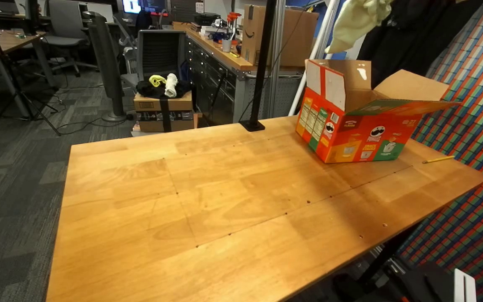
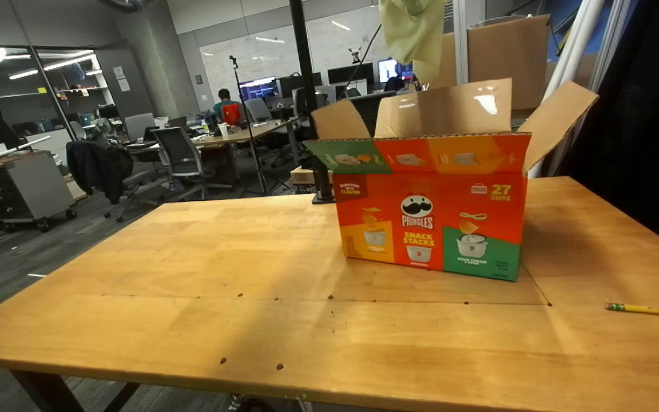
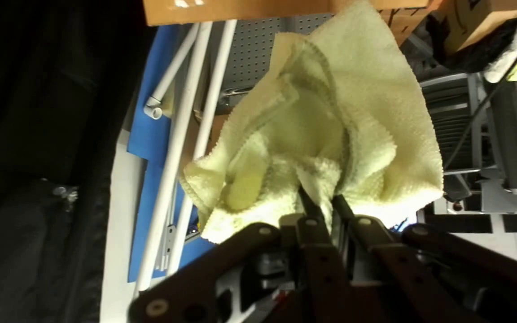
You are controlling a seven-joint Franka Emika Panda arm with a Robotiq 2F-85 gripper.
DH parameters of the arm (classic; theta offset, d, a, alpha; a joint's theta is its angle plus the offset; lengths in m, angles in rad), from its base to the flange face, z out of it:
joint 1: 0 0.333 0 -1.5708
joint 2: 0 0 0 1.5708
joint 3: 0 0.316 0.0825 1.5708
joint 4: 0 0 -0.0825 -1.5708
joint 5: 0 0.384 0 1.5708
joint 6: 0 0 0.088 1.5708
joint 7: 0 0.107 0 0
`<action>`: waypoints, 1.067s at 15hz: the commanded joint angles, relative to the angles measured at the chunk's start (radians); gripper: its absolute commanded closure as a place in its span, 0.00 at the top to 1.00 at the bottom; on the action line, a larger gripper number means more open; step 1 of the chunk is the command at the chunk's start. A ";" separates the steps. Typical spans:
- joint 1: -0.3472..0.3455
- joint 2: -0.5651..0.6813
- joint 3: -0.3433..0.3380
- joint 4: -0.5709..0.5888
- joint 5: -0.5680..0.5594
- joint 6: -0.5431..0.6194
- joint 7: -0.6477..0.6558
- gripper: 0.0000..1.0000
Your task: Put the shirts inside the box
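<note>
Gripper (image 3: 323,202) nearest in wrist view, clamped onto pale yellow cloth (image 3: 375,89). In an exterior view, cloth hangs at twelve o'clock above box (image 2: 438,197), flaps (image 2: 561,123) splayed round its opening. Box at two o'clock on worktop (image 2: 163,326); from it, black pole (image 2: 305,68) at nine, pencil (image 2: 652,310) at four.

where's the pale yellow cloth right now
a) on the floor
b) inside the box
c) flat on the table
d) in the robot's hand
d: the wrist view shows the hand gripping the pale yellow cloth, and in both exterior views it hangs in the air, off the table.
</note>
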 commanded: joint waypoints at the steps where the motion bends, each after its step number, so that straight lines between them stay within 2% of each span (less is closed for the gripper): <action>1: -0.039 -0.078 0.001 -0.097 -0.097 0.019 0.106 0.02; 6: -0.100 -0.169 0.042 -0.214 -0.250 0.008 0.223 0.02; 8: -0.116 -0.210 0.055 -0.259 -0.279 0.002 0.256 0.02; 16: -0.179 -0.312 0.085 -0.366 -0.290 0.001 0.317 0.02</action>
